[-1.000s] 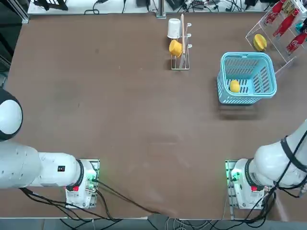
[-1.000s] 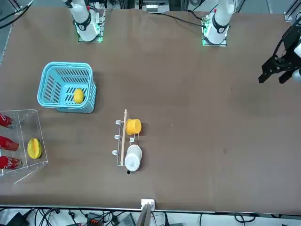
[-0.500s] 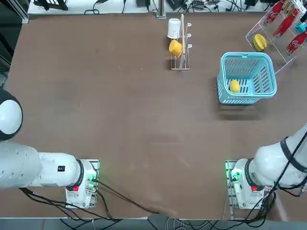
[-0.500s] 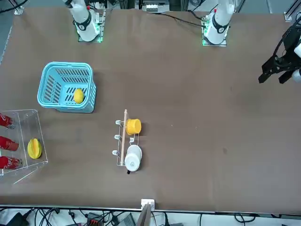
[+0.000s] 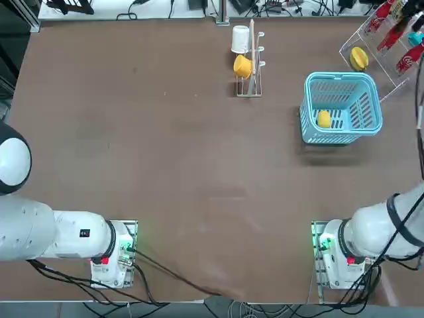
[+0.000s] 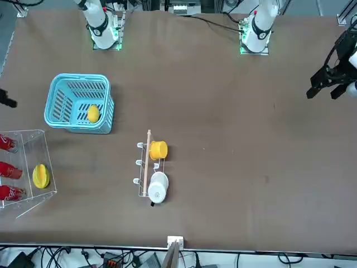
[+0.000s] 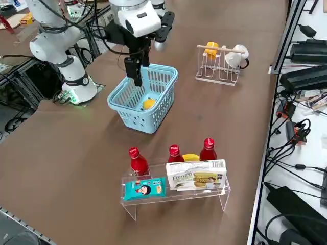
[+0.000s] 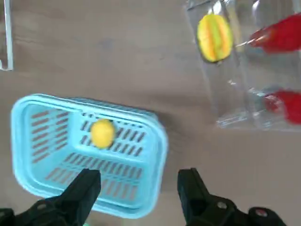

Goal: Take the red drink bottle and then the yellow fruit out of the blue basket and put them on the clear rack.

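So the right gripper [image 7: 137, 75] hangs up in the air over the blue basket [image 7: 121, 100], fingers spread wide with nothing between them. In the wrist view the two black fingertips [image 8: 89, 181] sit apart over the basket's near rim and the brown table [image 5: 165, 165]. Inside the basket there's just the yellow fruit [image 5: 324, 119], a little round lemon-looking ball resting on the slotted floor near one corner. The clear rack [image 7: 219, 196] stands close by on the table, beyond the basket toward the table's far right corner from the robot's side. It's got three red bottles standing upright in a row, and I honestly can't tell which one is the red drink bottle from the task, so I'm leaving that. Also on the rack: a bigger yellow fruit [image 6: 40, 176] next to the bottles, plus a teal packet [image 7: 144, 188] and a white snack box [image 7: 196, 180] leaning along its front. Off to the side, well apart from the basket, is a peg stand [image 5: 252, 63] with a white cup [image 5: 240, 38] and a yellow cup [image 5: 242, 65] on it.
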Motion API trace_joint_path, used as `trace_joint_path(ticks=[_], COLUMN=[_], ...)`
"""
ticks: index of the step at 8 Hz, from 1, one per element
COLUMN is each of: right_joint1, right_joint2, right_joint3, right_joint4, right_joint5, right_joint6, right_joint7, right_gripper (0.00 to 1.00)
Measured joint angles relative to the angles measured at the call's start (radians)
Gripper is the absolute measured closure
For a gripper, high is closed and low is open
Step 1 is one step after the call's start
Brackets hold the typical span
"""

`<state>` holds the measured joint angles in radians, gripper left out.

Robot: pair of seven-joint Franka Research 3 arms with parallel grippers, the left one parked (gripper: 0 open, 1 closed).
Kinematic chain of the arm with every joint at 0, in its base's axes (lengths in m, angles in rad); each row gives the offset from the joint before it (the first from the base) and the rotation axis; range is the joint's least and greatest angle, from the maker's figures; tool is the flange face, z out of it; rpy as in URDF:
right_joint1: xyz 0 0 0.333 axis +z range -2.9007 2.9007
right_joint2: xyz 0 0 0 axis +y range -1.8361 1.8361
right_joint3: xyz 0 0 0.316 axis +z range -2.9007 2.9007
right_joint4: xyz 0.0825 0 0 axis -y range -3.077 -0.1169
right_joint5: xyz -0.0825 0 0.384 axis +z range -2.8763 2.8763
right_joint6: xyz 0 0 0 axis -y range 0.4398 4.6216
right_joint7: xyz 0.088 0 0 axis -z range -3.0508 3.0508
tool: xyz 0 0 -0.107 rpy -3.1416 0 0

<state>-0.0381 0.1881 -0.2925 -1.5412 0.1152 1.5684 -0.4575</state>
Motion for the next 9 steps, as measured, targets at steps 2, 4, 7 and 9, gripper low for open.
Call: trace_joint_path(ticks=[2,4,7,9], right_joint1=[0.087,0.176,0.199,0.2], right_joint2=[-0.113,-0.221,-0.323,-0.333], right_joint3=[0.002,0.011,0.088,0.113], right_joint4=[-0.207,-0.44,-0.722,-0.861], right_joint5=[0.0,-0.018,-0.1,-0.112], right_joint6=[0.138,0.293,0.506,0.695], right_joint7=[0.181,0.311,0.432,0.456], right_gripper=[0.0,0.0,0.0,0.0])
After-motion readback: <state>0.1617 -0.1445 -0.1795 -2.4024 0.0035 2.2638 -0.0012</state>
